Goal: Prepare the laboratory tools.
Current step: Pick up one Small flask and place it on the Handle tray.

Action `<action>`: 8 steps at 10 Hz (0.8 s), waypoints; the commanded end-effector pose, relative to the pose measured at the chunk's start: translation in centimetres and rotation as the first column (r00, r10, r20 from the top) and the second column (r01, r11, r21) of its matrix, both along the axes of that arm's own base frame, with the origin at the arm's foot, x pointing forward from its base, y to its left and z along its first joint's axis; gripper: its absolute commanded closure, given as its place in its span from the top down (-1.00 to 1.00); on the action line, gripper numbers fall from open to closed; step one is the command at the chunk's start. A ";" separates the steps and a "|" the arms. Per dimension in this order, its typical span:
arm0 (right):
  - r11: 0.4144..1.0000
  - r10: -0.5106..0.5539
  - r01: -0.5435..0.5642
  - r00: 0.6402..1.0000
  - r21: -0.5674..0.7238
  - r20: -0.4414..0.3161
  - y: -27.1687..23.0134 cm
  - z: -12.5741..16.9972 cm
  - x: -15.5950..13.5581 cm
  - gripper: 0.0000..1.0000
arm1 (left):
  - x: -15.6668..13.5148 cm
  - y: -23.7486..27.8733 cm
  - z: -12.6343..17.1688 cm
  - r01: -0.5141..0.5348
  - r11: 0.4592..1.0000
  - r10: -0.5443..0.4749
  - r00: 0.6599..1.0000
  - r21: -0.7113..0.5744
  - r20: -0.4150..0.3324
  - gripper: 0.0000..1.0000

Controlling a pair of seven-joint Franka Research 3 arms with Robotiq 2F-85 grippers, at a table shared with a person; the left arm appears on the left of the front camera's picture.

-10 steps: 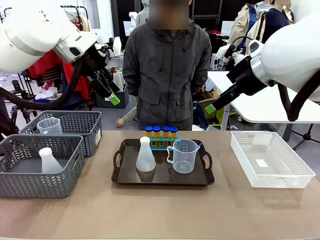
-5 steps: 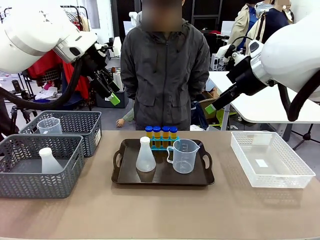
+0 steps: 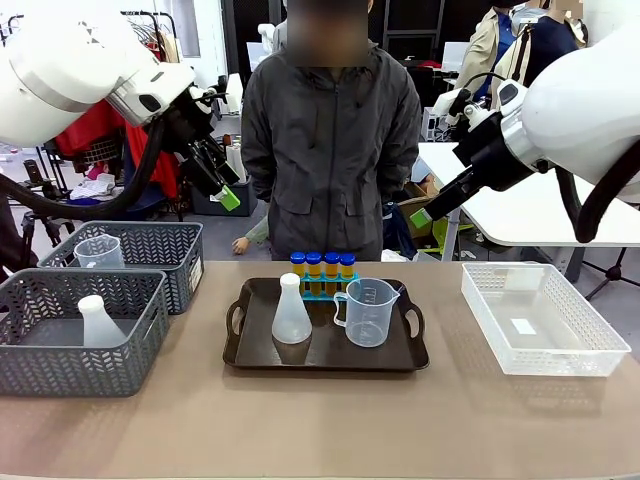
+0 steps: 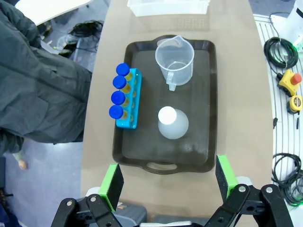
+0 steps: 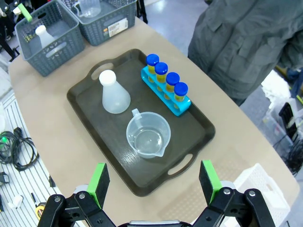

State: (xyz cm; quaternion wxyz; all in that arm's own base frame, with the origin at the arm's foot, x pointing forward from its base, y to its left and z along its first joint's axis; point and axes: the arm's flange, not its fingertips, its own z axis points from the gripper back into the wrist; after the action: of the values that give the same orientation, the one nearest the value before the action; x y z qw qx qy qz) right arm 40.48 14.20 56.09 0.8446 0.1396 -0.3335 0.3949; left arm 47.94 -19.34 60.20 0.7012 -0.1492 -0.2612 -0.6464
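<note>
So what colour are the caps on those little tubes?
Blue caps over yellow-orange tubes; the right wrist view shows them best.

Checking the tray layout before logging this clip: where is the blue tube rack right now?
In the front view the blue tube rack stands at the far edge of the dark brown tray, behind the conical flask and the clear beaker, nearest the person.

From above, the left gripper [image 4: 165,187] hangs over the table [image 4: 236,94] with its green pads [image 4: 113,186] spread wide, nothing between them. Below lies a dark brown tray [image 4: 208,142], its near handle just beyond the pads. On the tray, the clear beaker [image 4: 174,60] stands toward the far end, the white conical flask [image 4: 172,123] nearer. Along the tray's edge by the person's grey jacket [image 4: 38,85], the blue rack [image 4: 129,99] holds four blue-capped tubes [image 4: 118,90].
</note>
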 end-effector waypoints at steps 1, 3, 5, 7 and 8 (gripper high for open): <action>1.000 0.008 -0.008 1.000 0.013 -0.001 0.0 0.1 0.0 1.00 | 0.0 0.1 0.1 -0.002 1.000 0.002 1.000 -0.002 0.003 1.00; 1.000 0.008 -0.008 1.000 0.013 -0.001 0.0 0.1 0.0 1.00 | 0.0 0.1 0.1 -0.002 1.000 0.002 1.000 -0.002 0.003 1.00; 1.000 0.008 -0.008 1.000 0.013 -0.001 0.0 0.1 0.0 1.00 | 0.0 0.1 0.1 -0.002 1.000 0.002 1.000 -0.002 0.003 1.00; 1.000 0.008 -0.008 1.000 0.013 -0.001 0.0 0.1 0.0 1.00 | 0.0 0.1 0.1 -0.002 1.000 0.002 1.000 -0.002 0.003 1.00; 1.000 0.008 -0.008 1.000 0.013 -0.001 0.0 0.1 0.0 1.00 | 0.0 0.1 0.1 -0.002 1.000 0.002 1.000 -0.002 0.003 1.00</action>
State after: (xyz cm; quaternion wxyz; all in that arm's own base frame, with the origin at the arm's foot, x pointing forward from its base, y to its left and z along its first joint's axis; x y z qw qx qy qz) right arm 40.48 14.20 56.09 0.8446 0.1396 -0.3335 0.3949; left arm 47.94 -19.34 60.20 0.7012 -0.1492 -0.2612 -0.6464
